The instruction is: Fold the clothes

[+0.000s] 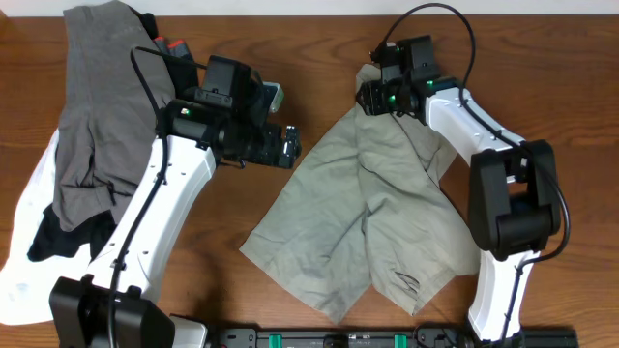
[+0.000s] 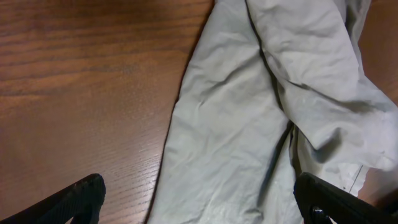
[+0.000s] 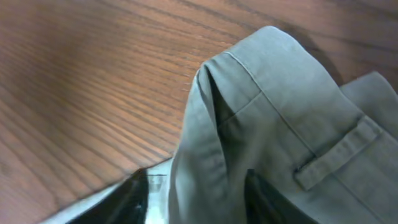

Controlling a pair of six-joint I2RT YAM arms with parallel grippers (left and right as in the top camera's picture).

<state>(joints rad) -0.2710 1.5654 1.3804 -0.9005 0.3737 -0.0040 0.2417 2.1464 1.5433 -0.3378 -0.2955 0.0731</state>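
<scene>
The khaki-tan shorts (image 1: 377,213) lie spread in the middle of the table, legs toward the front edge and waistband toward the back. My right gripper (image 1: 372,92) is closing on a bunched fold of the waistband; in the right wrist view the fingers (image 3: 196,196) straddle the fabric (image 3: 280,93) beside a belt loop. My left gripper (image 1: 290,145) is open and empty at the shorts' left edge. In the left wrist view its fingers (image 2: 199,202) straddle that edge of the cloth (image 2: 249,124), above it.
A pile of other clothes lies at the left: a grey garment (image 1: 92,106) over a black one (image 1: 58,237) and a white one (image 1: 24,251). A small red object (image 1: 176,45) sits behind the left arm. Bare wooden table (image 1: 290,48) surrounds the shorts.
</scene>
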